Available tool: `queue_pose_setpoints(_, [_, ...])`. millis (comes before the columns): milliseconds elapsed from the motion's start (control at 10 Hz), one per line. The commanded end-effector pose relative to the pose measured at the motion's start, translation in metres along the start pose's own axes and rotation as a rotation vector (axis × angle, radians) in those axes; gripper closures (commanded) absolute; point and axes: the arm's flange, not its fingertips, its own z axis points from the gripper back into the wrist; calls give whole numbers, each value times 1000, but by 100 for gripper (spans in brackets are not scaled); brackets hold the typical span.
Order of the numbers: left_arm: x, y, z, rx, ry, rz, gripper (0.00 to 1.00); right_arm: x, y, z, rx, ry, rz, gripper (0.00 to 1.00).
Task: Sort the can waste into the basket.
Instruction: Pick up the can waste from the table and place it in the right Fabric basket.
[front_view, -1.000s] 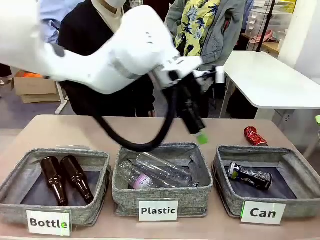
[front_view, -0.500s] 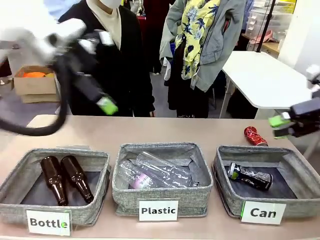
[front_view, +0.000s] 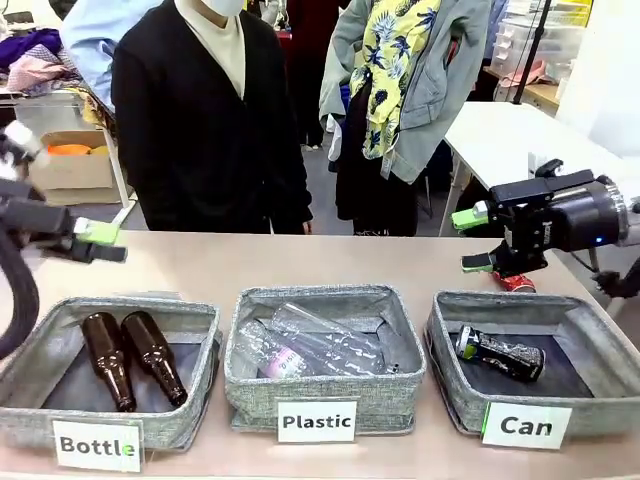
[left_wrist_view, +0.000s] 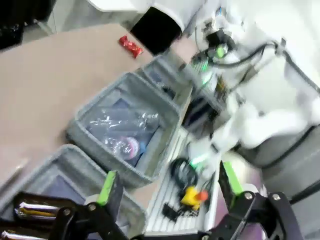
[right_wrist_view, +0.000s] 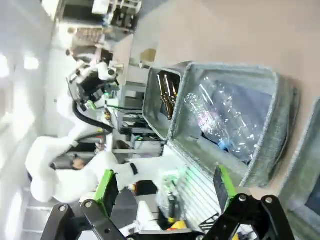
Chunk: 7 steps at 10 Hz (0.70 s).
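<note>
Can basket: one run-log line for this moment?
black can: in Can basket | red can: on table behind it | right gripper: open, empty, near red can | left gripper: open, empty, far left

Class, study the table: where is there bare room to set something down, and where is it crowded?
Free: the table strip behind the bins, left of the red can; the floor of the Can basket right of the black can. Crowded: the Plastic bin, packed with clear bottles, and the far right corner, with the red can and right gripper.
</note>
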Motion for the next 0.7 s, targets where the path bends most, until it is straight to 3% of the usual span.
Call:
queue_pose_setpoints(0, [-44, 44, -15, -40, -304, 352, 0, -9, -33, 23, 54, -41, -178, 0])
queue_pose_setpoints(100, [-56, 58, -15, -18, -302, 373, 0, -7, -46, 39, 49, -107, -209, 0])
queue_pose_setpoints(200, [-17, 29, 7, -12, -104, 135, 0, -5, -55, 51, 33, -179, -218, 0])
queue_pose_setpoints(300, [-17, 29, 7, -12, -104, 135, 0, 7, -39, 22, 19, -45, -156, 0])
queue_pose_setpoints(600, [-17, 29, 7, -12, -104, 135, 0, 7, -39, 22, 19, -45, -156, 0])
